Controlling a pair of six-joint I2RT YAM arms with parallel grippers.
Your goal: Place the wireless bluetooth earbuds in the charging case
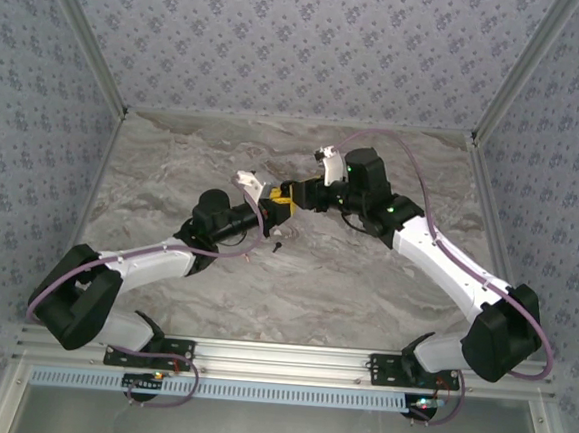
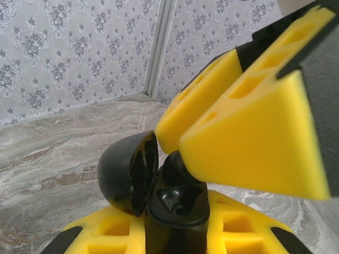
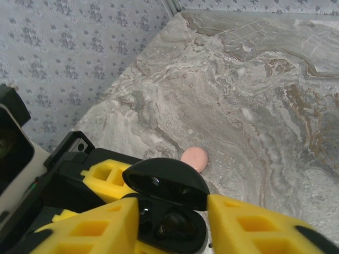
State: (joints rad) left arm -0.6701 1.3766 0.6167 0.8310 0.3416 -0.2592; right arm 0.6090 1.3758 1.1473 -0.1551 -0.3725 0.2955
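Case [image 3: 168,182] stands open, a pink disc [image 3: 194,157] behind in right-wrist view.

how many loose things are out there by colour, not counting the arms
black: 2, the open charging case and a small bit lying on the table
pale pink: 1, a rounded piece on the table
total: 3

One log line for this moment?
left gripper: holds case | lid: open | right gripper: open over case
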